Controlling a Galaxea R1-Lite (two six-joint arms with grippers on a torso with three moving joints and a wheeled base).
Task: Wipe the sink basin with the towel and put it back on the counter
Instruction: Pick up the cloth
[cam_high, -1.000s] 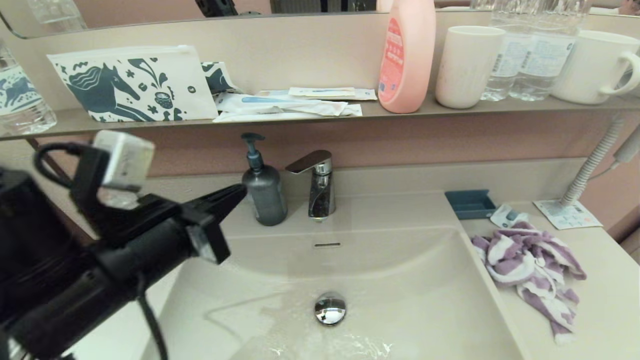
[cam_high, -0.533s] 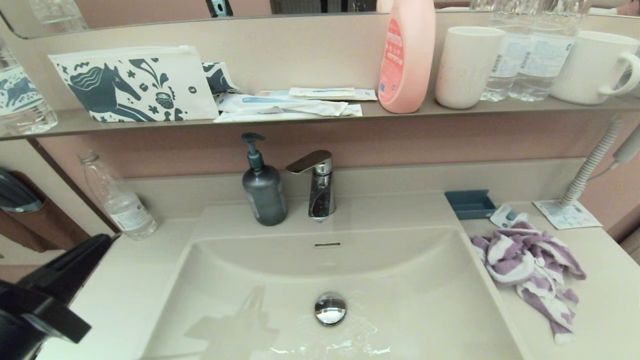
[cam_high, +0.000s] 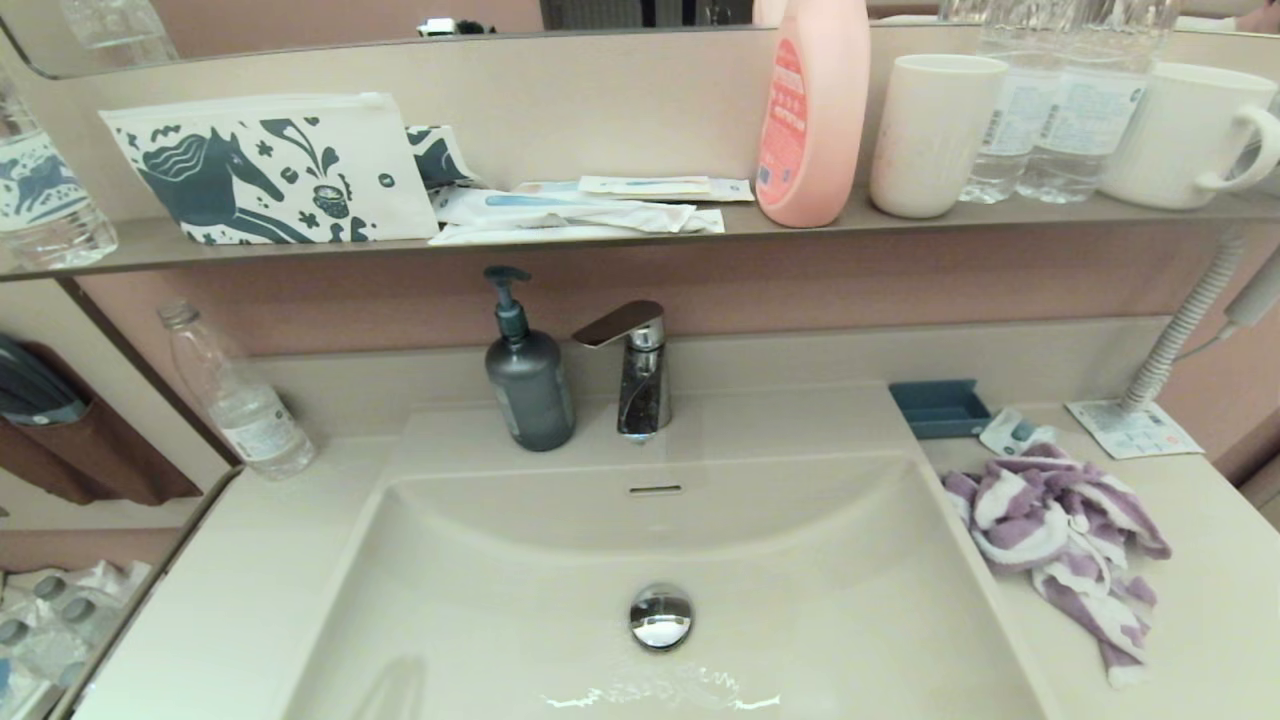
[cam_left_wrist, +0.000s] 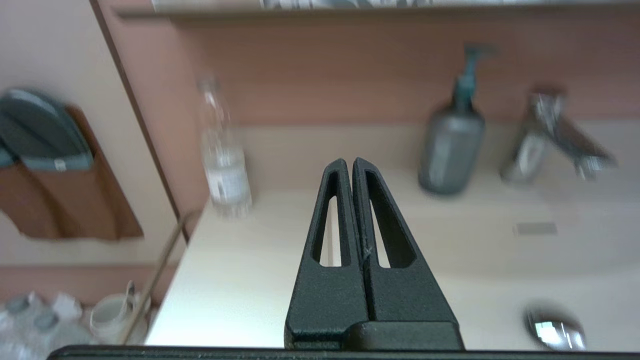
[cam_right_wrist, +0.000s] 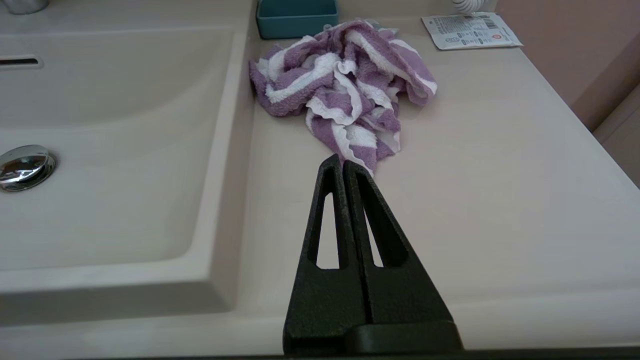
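Beside the sink basin (cam_high: 800, 560), on the counter (cam_high: 1210, 600) — the towel (cam_high: 1060, 530); both grippers (cam_right_wrist: 343, 165) clenched, empty.

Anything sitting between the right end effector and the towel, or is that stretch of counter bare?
Bare. In the right wrist view only cream counter separates the shut right end effector from the nearest fold of the crumpled towel, which lies just ahead.

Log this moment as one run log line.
towel: crumpled on counter, right of sink basin | left tool: shut, empty | right tool: shut, empty, pointing at towel
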